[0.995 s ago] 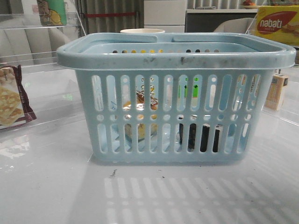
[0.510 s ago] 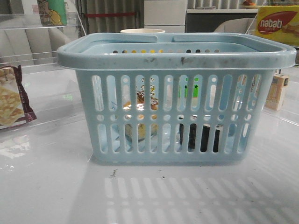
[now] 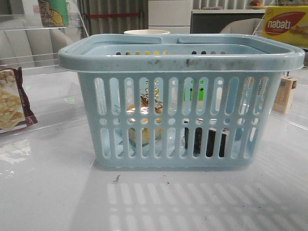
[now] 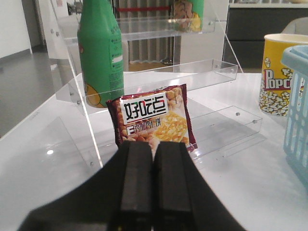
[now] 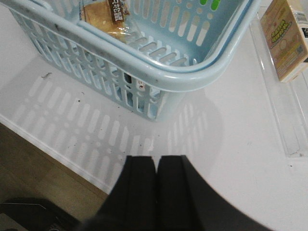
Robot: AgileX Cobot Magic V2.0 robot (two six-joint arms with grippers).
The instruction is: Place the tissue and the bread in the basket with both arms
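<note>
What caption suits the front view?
Bread and black tissue pack sit inside the pale blue basket.

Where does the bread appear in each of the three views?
Front view: the bread sits inside the basket, left half, seen through the slots.
Left wrist view: not in it; only the basket's edge shows.
Right wrist view: the bread lies on the basket floor.
Shared landmark: the basket's rim.

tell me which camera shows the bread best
The right wrist view: it looks down into the basket, so the bread shows uncovered. The front view only glimpses the bread through the slots. The left wrist view shows only the basket's edge, no bread.
</note>
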